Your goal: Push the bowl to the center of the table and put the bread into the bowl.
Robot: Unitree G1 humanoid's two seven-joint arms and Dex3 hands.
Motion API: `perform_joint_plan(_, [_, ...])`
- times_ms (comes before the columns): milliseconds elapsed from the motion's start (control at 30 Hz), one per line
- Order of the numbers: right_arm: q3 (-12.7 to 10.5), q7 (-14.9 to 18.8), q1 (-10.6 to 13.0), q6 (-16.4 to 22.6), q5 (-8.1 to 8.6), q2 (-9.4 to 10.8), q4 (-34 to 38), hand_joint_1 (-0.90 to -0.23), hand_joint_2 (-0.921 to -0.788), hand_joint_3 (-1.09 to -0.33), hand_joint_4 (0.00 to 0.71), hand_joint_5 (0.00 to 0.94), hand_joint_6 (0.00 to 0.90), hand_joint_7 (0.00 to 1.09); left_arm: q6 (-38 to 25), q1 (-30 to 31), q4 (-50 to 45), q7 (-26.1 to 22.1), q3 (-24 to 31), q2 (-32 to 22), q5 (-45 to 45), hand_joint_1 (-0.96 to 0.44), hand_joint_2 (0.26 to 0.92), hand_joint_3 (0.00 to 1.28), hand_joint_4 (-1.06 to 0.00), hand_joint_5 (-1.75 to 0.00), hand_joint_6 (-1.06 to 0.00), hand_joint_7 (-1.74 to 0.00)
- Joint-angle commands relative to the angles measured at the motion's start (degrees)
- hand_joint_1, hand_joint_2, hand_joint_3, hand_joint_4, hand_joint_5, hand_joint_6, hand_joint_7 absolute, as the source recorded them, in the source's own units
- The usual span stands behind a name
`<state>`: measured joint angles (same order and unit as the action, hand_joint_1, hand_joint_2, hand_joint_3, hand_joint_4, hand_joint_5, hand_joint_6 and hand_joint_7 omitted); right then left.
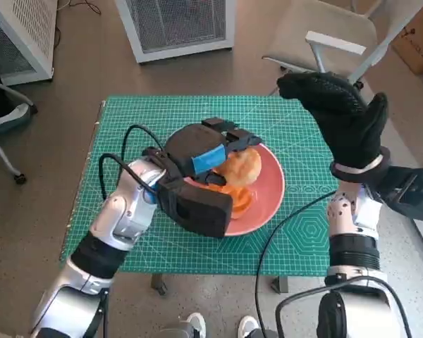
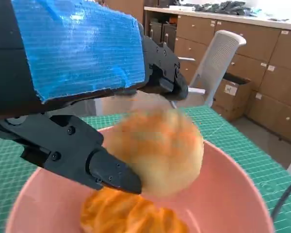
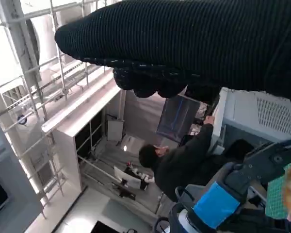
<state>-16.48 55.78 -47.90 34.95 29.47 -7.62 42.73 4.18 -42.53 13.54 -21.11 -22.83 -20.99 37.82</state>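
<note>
**Bread dropping into the pink bowl, right hand raised clear**

At the middle of the head view: pink bowl [image 1: 268,201] on the green cutting mat [image 1: 282,120], roughly central on the table. Left hand [image 1: 204,165] over the bowl's left half, black fingers opened, letting go of a pale round piece of bread [image 1: 243,167]. Just below the bread in that frame, and lying in the bowl, an orange-brown bun [image 1: 236,201], partly hidden by the left wrist.

In the left wrist view, the same release seen close: bread [image 2: 157,150] in the centre of the frame, blurred, falling from between a black finger at lower left [image 2: 111,174] and another curving over it at upper centre. Blue-taped back of the hand across the upper left. Orange bun [image 2: 131,213] at the bottom edge, resting against the bowl's inner wall [image 2: 223,194]. Cannot tell whether the falling bread touches the bun beneath it.

At the upper right of the head view: right hand [image 1: 338,116] in its knitted glove, lifted well above the mat, fingers spread loosely, nothing in it. In the right wrist view, glove [image 3: 184,43] along the top of the frame; person [image 3: 184,162] in dark clothing low in the centre.

Office chair [image 1: 331,39] beyond the table at upper right of the head view.
</note>
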Motion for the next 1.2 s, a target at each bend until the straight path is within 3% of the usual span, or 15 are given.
perform_joint_plan(33, [0.11, 0.34, 0.79, -0.56, 0.09, 0.04, 0.62, -0.643, -0.921, -0.693, 0.225, 0.004, 0.001, 0.59, 0.45, -0.11, 0.67, 0.57, 0.45, -0.21, -0.59, -0.62, 0.92, 0.03, -0.07, 0.0, -0.21, -0.06])
perform_joint_plan(300, [0.14, 0.46, 0.61, -0.62, 0.1, 0.04, 0.74, -0.644, -0.921, -0.694, 0.224, 0.003, -0.001, 0.59, -0.37, 0.31, 0.52, 0.19, 0.96, -0.12, -1.29, -0.66, 0.921, 0.06, -0.05, 0.0, -0.2, -0.04])
perform_joint_plan(467, [0.19, 0.38, 0.42, -0.56, -0.05, 0.01, 0.96, -0.644, -0.921, -0.694, 0.224, 0.003, -0.001, 0.59, -3.18, 0.94, -1.01, -2.4, 2.07, -0.18, -3.17, -0.66, 0.921, 0.08, -0.04, 0.0, -0.2, -0.04])
perform_joint_plan(767, [0.74, -0.12, 0.55, -0.81, -0.15, 0.35, -0.02, -0.644, -0.921, -0.695, 0.224, 0.002, -0.001, 0.59, -5.18, 3.42, -5.15, -6.47, 7.63, -2.0, -11.34, -0.69, 0.921, 0.14, -0.03, 0.0, -0.19, -0.03])
perform_joint_plan(1033, [0.94, -0.36, 0.64, -0.87, -0.15, 0.34, -0.38, -0.644, -0.921, -0.692, 0.224, 0.002, -0.001, 0.59, -5.42, 4.21, -6.33, -7.21, 9.25, -2.73, -14.2, -0.69, 0.921, 0.17, -0.02, 0.0, -0.19, -0.03])
perform_joint_plan(1100, [0.95, -0.41, 0.61, -0.93, -0.13, 0.28, -0.57, -0.645, -0.921, -0.692, 0.224, 0.002, -0.001, 0.59, -4.45, 5.56, -7.31, -7.27, 12.6, -3.08, -18.43, -0.7, 0.921, 0.18, -0.02, 0.0, -0.19, -0.03])
perform_joint_plan(1200, [1.01, -0.56, 0.64, -0.96, -0.12, 0.4, -0.98, -0.645, -0.921, -0.691, 0.224, 0.002, 0.0, 0.59, 1.89, 8.49, -6.15, -4.39, 18.98, -1.81, -26.49, -0.72, 0.921, 0.23, -0.03, 0.0, -0.2, -0.04])
